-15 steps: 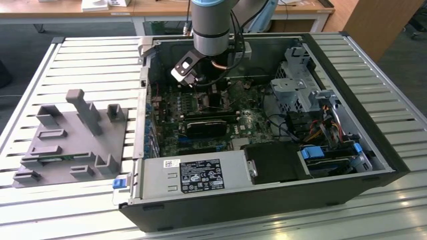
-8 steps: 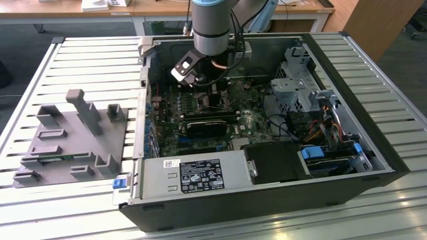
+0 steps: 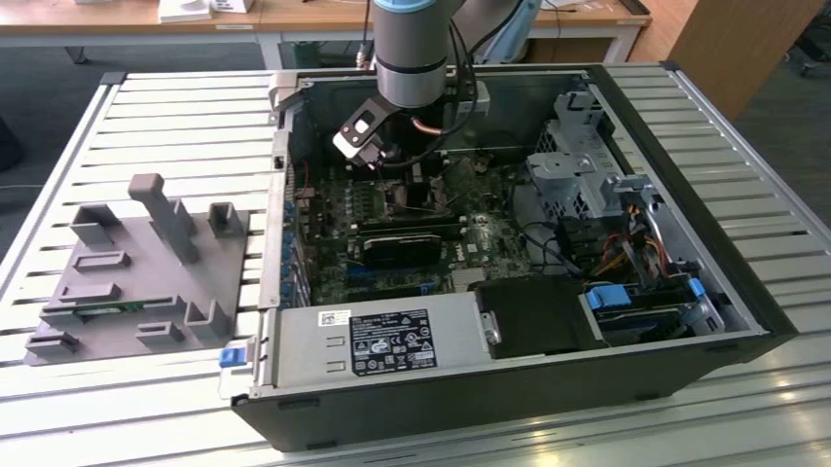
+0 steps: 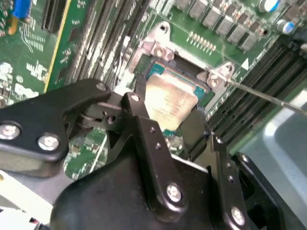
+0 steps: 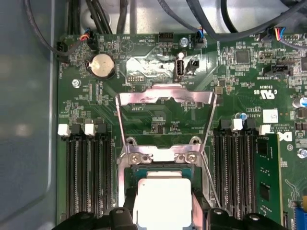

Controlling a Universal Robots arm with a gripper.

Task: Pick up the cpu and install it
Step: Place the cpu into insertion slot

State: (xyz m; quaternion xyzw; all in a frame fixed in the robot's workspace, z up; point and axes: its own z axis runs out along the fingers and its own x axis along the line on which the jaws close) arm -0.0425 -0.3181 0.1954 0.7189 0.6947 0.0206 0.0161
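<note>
One cpu (image 5: 163, 201) is clamped between the gripper's (image 4: 172, 112) two fingers (image 4: 144, 125), at the one open socket (image 4: 163, 72).

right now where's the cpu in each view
exterior view: under the claw, mid-board inside the case, covered by it.
second wrist view: cpu held in the claw at the socket.
first wrist view: cpu between the ram slots, next to the bracket.
shared landmark: silver bracket beside the cpu in both wrist views.
</note>
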